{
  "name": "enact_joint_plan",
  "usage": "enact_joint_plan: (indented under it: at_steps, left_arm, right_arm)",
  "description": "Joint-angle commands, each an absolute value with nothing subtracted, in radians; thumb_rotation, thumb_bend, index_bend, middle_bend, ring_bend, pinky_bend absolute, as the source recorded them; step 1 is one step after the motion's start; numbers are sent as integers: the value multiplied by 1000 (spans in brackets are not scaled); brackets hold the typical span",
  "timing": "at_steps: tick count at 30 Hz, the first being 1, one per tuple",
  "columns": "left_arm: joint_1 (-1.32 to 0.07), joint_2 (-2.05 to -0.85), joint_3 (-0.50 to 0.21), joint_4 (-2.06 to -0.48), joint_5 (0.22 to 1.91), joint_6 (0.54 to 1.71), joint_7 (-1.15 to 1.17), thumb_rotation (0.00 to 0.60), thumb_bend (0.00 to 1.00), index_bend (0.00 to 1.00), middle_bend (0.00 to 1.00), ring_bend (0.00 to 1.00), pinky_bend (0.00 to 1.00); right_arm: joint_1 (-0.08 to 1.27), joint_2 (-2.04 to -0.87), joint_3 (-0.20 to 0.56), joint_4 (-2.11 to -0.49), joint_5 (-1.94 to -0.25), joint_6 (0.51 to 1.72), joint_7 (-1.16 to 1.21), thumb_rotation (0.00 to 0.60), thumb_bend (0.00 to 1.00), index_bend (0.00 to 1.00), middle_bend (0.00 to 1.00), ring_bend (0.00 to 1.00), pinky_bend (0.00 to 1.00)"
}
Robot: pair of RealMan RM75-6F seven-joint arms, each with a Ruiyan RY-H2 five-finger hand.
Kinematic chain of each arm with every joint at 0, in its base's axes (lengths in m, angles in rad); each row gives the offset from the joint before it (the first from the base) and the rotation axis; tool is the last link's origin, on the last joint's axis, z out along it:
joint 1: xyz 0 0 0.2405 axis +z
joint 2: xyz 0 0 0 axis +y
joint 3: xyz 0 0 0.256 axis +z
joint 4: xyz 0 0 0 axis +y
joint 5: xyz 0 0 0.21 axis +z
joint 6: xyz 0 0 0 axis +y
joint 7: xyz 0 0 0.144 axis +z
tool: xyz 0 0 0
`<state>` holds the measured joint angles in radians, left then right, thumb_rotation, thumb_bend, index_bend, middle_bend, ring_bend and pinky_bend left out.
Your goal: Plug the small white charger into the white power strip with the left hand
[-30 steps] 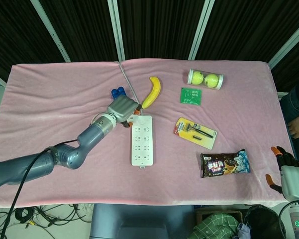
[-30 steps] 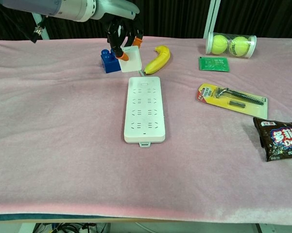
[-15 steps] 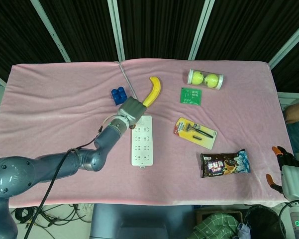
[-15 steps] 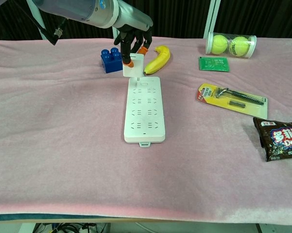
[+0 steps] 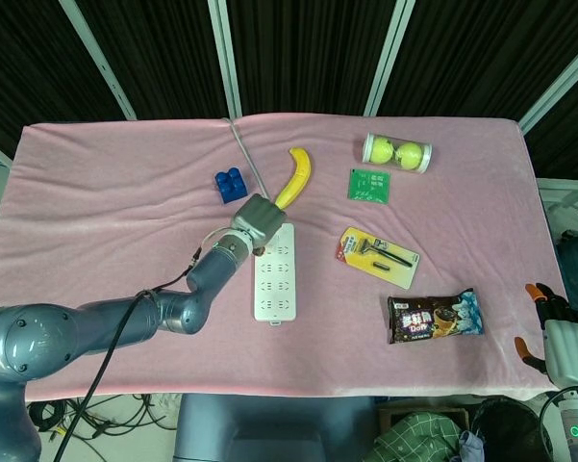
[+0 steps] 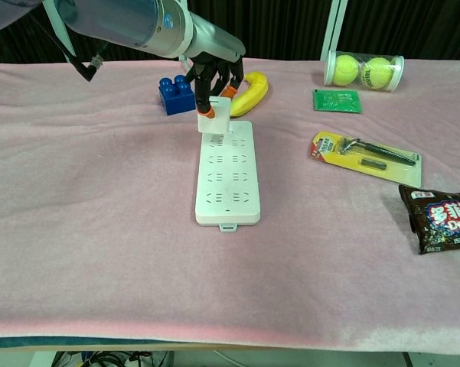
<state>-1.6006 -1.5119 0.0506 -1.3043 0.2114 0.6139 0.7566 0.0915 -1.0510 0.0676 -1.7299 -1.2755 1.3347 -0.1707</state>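
The white power strip (image 6: pixel 228 174) (image 5: pixel 275 274) lies flat in the middle of the pink table, long axis running away from me. My left hand (image 6: pixel 214 80) (image 5: pixel 257 218) hovers over the strip's far left end and pinches the small white charger (image 6: pixel 215 118) between orange-tipped fingers. The charger hangs upright just above the strip's far sockets; whether it touches them is unclear. In the head view the hand hides the charger. My right hand (image 5: pixel 561 342) hovers at the table's near right corner, holding nothing.
A blue toy brick (image 6: pixel 175 95) and a banana (image 6: pixel 247 93) lie just behind the strip. A razor pack (image 6: pixel 366 157), a green packet (image 6: pixel 337 101), a tennis ball tube (image 6: pixel 365 71) and a chocolate snack bag (image 6: pixel 441 217) lie to the right.
My left hand has carried the charger from beside the blue brick to the right and nearer, ending over the far end of the power strip. The right hand stayed put.
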Motion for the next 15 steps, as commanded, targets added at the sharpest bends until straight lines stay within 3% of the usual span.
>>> enact_joint_plan:
  at_steps: [1,15]
  left_arm:
    - [-1605,-1520,58,-1298,212,615,759,600,402,595,618,459,523]
    - [-1611,-1534,73,-1283,203,626,753,600,402,596,617,459,523]
  right_arm:
    - [91,-1051,68,-1730,-1277,1337,-171,600,247,120,92,156,267]
    - [91,-1053,67,-1729,-1278,1340,-173,600,248,120,92,156,267]
